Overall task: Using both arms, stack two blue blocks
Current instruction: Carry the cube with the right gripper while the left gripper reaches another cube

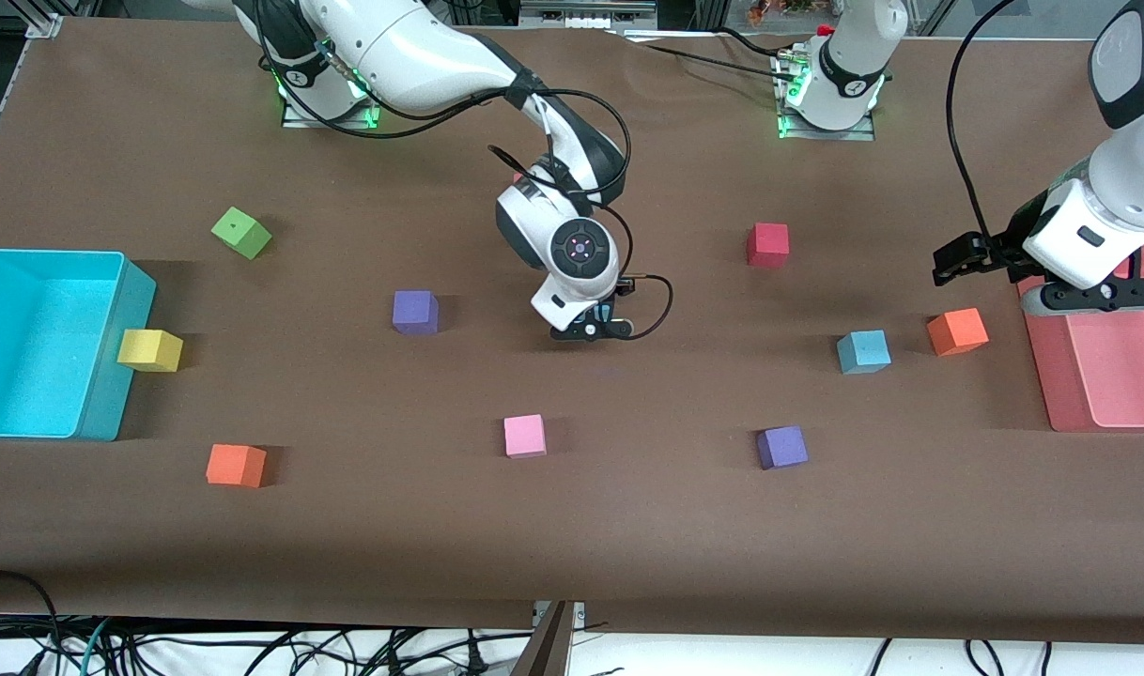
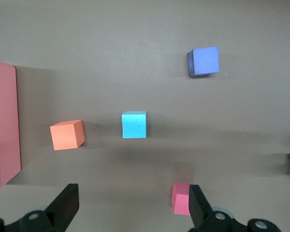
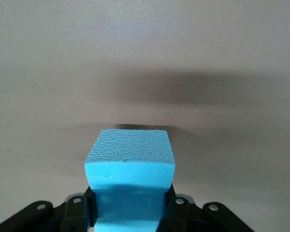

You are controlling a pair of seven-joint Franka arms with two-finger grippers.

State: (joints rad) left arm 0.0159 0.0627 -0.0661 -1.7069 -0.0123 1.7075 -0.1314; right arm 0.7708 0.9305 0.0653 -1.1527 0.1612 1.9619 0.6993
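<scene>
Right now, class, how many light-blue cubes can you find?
2: one blue cube on the table beside an orange cube; the other blue cube held in the right gripper.

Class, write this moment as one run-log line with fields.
right pincer: shut on blue block, mid-table | left pincer: open, over pink tray end | second blue block: on table, beside orange block | stack: not begun

A blue block (image 2: 134, 124) sits on the brown table (image 2: 111, 48) beside an orange cube (image 2: 66, 135), with a purple cube (image 2: 203, 61), a red cube (image 2: 181, 198) and a pink tray (image 2: 4, 125) around; the left gripper (image 2: 133, 208) hangs above, fingers (image 2: 65, 205) spread wide.
</scene>
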